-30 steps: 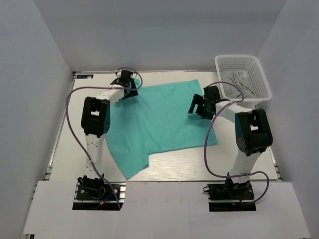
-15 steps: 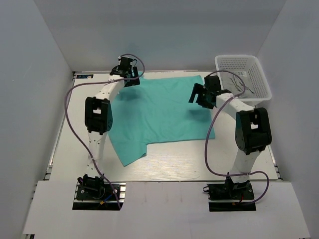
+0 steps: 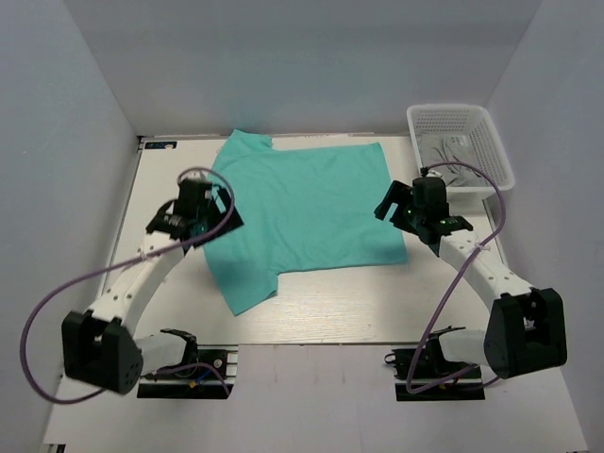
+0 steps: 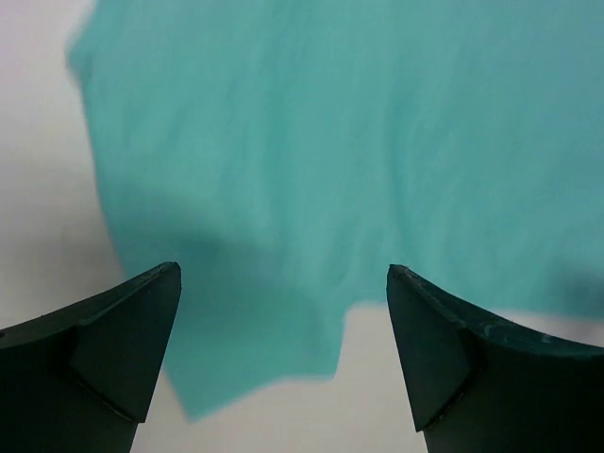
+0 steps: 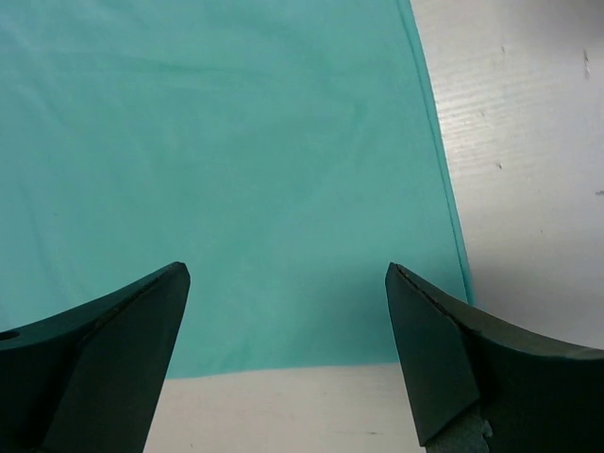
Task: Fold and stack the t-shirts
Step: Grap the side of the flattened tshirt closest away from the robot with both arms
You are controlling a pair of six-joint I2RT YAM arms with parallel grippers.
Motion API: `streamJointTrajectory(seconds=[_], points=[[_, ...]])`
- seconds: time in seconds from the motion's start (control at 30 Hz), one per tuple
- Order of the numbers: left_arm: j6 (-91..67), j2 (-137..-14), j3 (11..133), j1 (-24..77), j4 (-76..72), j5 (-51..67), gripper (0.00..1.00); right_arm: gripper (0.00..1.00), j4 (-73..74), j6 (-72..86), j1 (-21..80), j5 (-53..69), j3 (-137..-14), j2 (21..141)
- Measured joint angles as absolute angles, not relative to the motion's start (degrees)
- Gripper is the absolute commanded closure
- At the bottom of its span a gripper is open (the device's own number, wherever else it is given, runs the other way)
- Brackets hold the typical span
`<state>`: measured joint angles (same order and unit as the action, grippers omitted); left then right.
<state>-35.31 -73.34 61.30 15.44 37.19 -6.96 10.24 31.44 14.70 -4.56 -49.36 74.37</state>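
Status, near to far:

- Nearest us is a bare strip of table, nothing on it. We read it as landing room for a fold or the stack.
- The shirt lies mid-table, spread flat in a single layer, with no fold in it yet. The sleeves are on the left and the hem on the right. The near sleeve juts toward us. We can't make out the neck.
- The left gripper hovers over the shirt's left end, between the two sleeves. Its jaws are wide apart and hold nothing. In the wrist view there is cloth and some bare table under the gap, and a sleeve juts toward the camera. There is no contact with the cloth.
- The right gripper hovers over the hem end, also spread wide and empty. Its wrist view shows the shirt's near right corner against bare table.
- Why this layout, as we read it: with the cloth flat and the sleeves out, the fold lines are clean. One arm at each end allows a two-point pinch, so the thin fabric lifts evenly instead of bunching. Wide jaws let the fingers straddle an edge on the way down.
- The far sleeve lies at the table's back edge.
- The basket sits in the far right corner, just beside the shirt's far right corner and out of the fold area. There's something pale inside, and we can't tell what.

Progress is at the start: the shirt is laid out and no fold has been made. The next move likely needs both grippers to come down onto edges. The risk is that thin cloth slips or gets pinched as two layers.
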Motion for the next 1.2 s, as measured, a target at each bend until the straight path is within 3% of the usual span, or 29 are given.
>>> streamJointTrajectory(seconds=[0.13,0.33,0.7,0.77,0.87,1.0,1.2], points=[[-40.4,-59.8,45.4,17.1,44.0,-1.8,0.0,0.1,10.3,33.0,14.6,-6.4,-46.2,72.0],[-45.3,-45.4,35.4,17.8,51.7,5.1,0.0,0.1,9.0,34.8,14.2,-6.6,-45.4,72.2],[-50.7,-51.3,29.5,18.8,49.8,8.3,0.01,0.1,8.7,36.1,13.5,-4.1,-44.1,75.2],[-51.3,-52.8,28.3,18.9,48.3,7.9,0.07,0.1,9.2,36.1,13.3,-4.4,-44.0,75.2],[-52.1,-54.7,26.6,18.9,46.7,7.2,0.26,0.1,9.8,36.4,12.9,-4.8,-43.0,74.2],[-52.5,-56.8,25.2,18.9,43.3,7.2,0.4,0.1,11.1,36.9,12.5,-5.5,-40.8,72.0],[-52.6,-59.2,24.7,18.9,38.4,9.1,0.49,0.1,12.5,37.2,11.6,-6.3,-40.2,70.1]])
